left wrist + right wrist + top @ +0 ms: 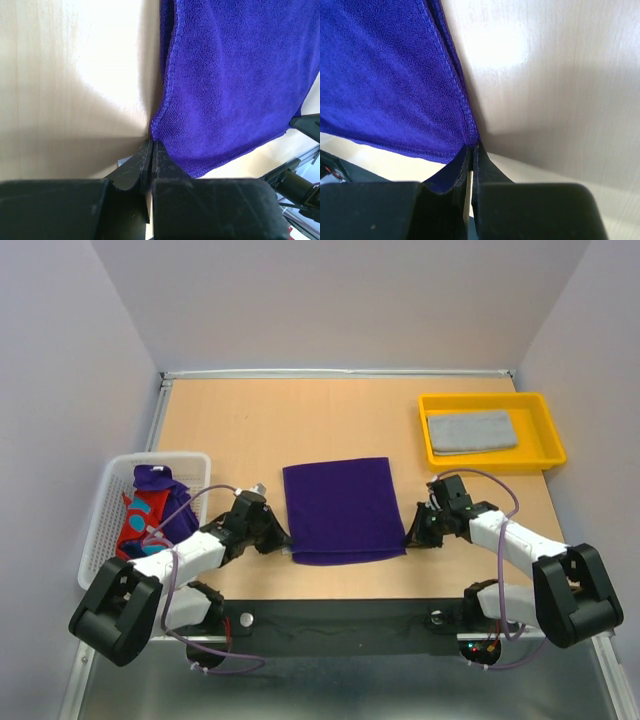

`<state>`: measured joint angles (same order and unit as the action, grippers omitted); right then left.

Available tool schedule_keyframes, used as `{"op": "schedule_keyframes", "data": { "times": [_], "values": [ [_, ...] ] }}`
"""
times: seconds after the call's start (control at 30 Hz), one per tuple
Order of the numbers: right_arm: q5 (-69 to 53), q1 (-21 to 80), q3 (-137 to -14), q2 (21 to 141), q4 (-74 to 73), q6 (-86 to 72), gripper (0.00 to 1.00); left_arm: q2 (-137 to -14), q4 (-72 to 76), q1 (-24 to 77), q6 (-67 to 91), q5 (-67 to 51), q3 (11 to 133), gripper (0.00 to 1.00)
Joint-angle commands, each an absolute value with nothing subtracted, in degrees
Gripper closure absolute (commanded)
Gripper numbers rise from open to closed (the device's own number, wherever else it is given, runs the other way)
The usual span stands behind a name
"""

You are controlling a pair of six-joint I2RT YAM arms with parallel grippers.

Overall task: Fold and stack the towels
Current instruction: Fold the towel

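**Top external view: both grippers pinch the near corners of the purple towel**

Top external view shows the purple towel (342, 510) lying flat near the middle of the table (250, 420), roughly square, with its near edge close to the arms' bases. The left gripper (287, 543) sits at its near left corner and the right gripper (408, 538) at its near right corner, both low over the table.

From the left wrist, the left gripper (151, 145) has its jaws pressed together with almost no gap. The corner of the purple towel (235, 75) runs right into the tips and is nipped there. Along the towel's left side two hemmed edges lie one over the other.

From the right wrist, the right gripper (471, 147) is likewise closed tight on the corner of the purple towel (385, 75), and purple cloth shows between the fingers. Two edges show along this side too.

At the far right of the table stands the yellow tray (545, 420), and the grey towel (472, 431) lies folded inside it. At the left edge is the white basket (100, 530). It holds the red towel (140, 520), bunched up, and the other purple towel (160, 480), crumpled at the basket's far end. Both are well apart from the grippers.
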<state>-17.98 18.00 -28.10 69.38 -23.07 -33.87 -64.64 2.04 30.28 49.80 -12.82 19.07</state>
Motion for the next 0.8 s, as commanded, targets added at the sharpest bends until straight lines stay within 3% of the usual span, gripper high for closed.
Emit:
{"op": "schedule_keyframes", "data": {
  "times": [0.0,0.43,0.77],
  "values": [
    [-15.4,17.8,-30.4,68.1,-21.8,-33.4,0.99,-62.8,0.4,30.5,48.9,-9.8,20.2,1.0],
    [-13.4,17.8,-44.6,63.2,-31.2,-31.3,1.0,-55.5,-17.7,30.6,45.4,-1.1,37.1,1.0],
    [-15.1,17.8,-42.9,53.4,-38.8,-32.6,1.0,-48.4,-20.9,33.6,48.9,-6.1,33.1,1.0]
  ]
}}
